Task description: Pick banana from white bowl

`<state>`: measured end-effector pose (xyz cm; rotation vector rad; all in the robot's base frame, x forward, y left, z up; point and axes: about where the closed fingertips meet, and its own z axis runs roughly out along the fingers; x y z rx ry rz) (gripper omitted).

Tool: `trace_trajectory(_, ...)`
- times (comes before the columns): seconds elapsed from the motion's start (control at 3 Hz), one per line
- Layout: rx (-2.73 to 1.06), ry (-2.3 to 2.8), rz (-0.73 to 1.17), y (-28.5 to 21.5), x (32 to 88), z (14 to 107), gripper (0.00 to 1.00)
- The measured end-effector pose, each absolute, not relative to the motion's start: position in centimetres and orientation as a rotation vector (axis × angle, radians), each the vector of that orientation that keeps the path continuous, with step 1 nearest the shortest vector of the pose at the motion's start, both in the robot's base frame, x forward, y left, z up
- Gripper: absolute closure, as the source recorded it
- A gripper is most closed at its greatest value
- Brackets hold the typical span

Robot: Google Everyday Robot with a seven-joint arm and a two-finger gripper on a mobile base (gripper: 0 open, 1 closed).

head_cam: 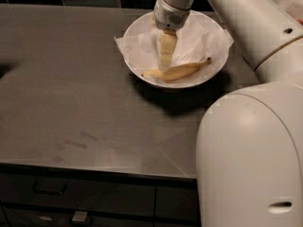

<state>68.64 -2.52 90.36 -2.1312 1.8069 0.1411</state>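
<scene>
The white bowl (pixel 142 72), lined with crinkled white paper, sits at the back of the dark table. The pale yellow banana (pixel 182 70) lies in the bowl's front part, stem pointing right. My gripper (pixel 165 63) hangs down from the arm into the bowl. Its cream fingers (pixel 166 48) point down just above the banana's left half, close to it or touching it. The gripper holds nothing that I can see.
The dark grey table (pixel 71 103) stretches to the left and front of the bowl. My large white arm and body (pixel 251 150) fill the right side. Drawers (pixel 47 188) sit below the table's front edge. Something with red shows at the far top right (pixel 293 4).
</scene>
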Motion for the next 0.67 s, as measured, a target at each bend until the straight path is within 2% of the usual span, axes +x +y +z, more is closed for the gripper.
trace_trajectory(0.33,-2.135,1.817,0.134,-3.8,68.5,89.9,0.0)
trace_trajectory(0.67,-2.15,1.82,0.157,-6.5,65.1,92.7,0.0)
